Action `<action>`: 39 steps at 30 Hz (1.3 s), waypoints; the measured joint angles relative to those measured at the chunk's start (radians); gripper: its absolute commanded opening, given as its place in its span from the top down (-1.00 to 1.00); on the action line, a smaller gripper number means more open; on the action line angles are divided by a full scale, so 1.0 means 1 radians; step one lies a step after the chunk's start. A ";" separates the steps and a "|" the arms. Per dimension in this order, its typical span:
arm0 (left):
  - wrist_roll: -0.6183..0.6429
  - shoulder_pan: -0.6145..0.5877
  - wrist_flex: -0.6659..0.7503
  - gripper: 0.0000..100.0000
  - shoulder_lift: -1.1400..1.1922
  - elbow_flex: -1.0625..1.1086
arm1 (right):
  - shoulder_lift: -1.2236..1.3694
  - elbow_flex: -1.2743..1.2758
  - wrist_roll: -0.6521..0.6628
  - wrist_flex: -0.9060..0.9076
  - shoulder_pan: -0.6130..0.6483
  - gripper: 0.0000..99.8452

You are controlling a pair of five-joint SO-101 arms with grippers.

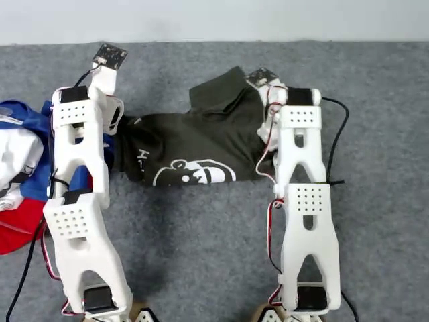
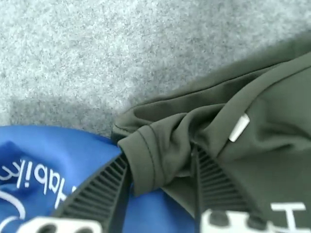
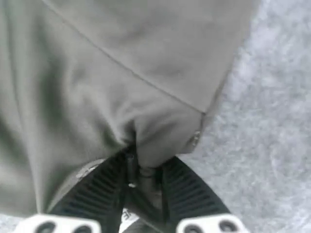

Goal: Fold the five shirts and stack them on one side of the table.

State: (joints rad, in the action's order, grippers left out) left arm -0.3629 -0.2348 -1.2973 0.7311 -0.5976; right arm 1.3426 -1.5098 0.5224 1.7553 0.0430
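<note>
While the olive shirt (image 1: 194, 144) is held at one end

Shirt lies crumpled mid-table on the grey felt (image 1: 375, 134), white print up, between the two arms; left gripper (image 2: 160, 158) part open around a bunched hemmed edge, cloth filling the gap between its fingers, just above the blue shirt (image 2: 63, 160); right gripper (image 3: 146, 162) nearly closed, pinching a fold at the opposite edge; pile (image 1: 17, 174) of blue, white and red shirts at the high view's left edge.

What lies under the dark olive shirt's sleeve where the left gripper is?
A blue shirt with white print lies directly beneath the dark olive shirt there, by the left gripper. How far it runs underneath is hidden by the olive fabric.
</note>
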 measured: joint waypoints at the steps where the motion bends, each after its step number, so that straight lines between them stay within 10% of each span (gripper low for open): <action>1: 0.000 0.000 -0.028 0.66 0.000 -0.020 | -0.009 0.008 0.002 0.000 -0.009 0.98; 20: 0.000 0.109 -0.437 0.66 0.000 -0.477 | -0.632 0.911 0.028 0.000 -0.298 0.98; 39: 0.146 0.408 -0.434 0.65 -0.002 0.023 | -0.786 1.155 0.160 -0.021 -0.569 0.98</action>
State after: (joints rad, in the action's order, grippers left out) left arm -0.2171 0.1734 -1.7315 0.7296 -0.5746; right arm 0.5570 -0.3544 0.6820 1.7338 -0.5263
